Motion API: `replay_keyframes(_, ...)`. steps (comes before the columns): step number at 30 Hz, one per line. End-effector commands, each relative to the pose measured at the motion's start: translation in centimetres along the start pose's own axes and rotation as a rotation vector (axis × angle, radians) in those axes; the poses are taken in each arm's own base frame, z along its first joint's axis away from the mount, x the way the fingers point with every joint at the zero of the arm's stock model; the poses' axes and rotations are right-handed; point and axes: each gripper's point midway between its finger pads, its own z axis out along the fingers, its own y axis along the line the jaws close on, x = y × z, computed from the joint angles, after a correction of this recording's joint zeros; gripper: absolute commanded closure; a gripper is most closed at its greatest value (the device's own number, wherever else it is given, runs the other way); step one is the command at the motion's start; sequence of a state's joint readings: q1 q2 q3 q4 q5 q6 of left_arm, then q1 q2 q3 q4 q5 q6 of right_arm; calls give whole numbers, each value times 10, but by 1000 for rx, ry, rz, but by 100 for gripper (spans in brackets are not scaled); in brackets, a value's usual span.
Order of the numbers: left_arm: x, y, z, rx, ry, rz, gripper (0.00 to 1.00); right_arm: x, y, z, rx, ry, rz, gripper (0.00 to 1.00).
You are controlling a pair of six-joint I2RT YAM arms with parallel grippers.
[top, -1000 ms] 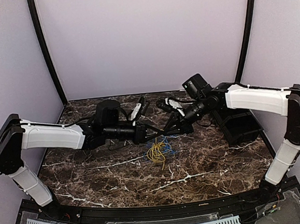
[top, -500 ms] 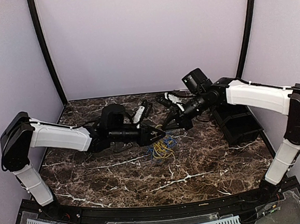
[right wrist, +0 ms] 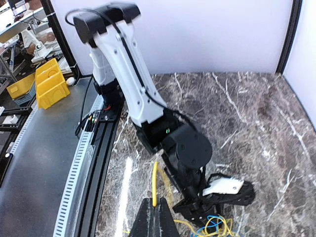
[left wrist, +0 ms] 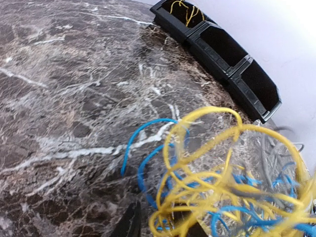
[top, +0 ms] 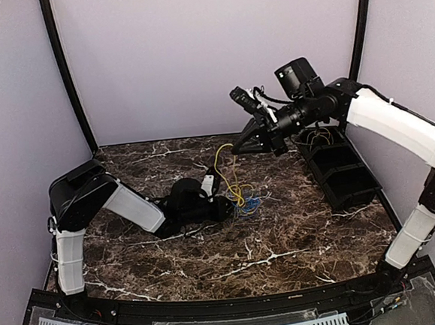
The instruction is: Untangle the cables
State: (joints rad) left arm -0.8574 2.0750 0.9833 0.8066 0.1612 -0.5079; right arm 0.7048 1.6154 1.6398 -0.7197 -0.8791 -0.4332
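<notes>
Loosely heaped near the middle of the dark marble counter [top: 298, 231], the cables [top: 241, 200] form a tangle of yellow and blue loops, seen close up and partly blurred by the left wrist camera. One yellow cable [right wrist: 154, 182] rises out of the tangle to the right gripper [top: 236, 147], which hangs well above the counter with its fingers pressed together on that strand. The left gripper [top: 222, 206] sits low at the near-left edge of the tangle. In its own wrist view, two dark fingertips show at the bottom edge with a narrow gap and yellow loops lying across it, but I cannot tell whether they clamp anything. From the right wrist camera the left gripper lies just above the blue and yellow loops, the white-shelled left arm [right wrist: 123, 74] reaching back behind it. Along the right side of the counter stands a black compartmented bin [top: 352, 183], with a few more yellow cables [left wrist: 185, 9] in its farthest compartment.
</notes>
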Motion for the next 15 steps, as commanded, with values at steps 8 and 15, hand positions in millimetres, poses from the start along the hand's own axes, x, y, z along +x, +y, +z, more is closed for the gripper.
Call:
replay_keyframes(8,6,34,-6,-109,-80,-38,75,-130,28,-114,99,-279,-239,100)
replay_keyframes(15,21,45,-10,-130,-49,-62,76,-201,31,-183,305,-422,-367,100)
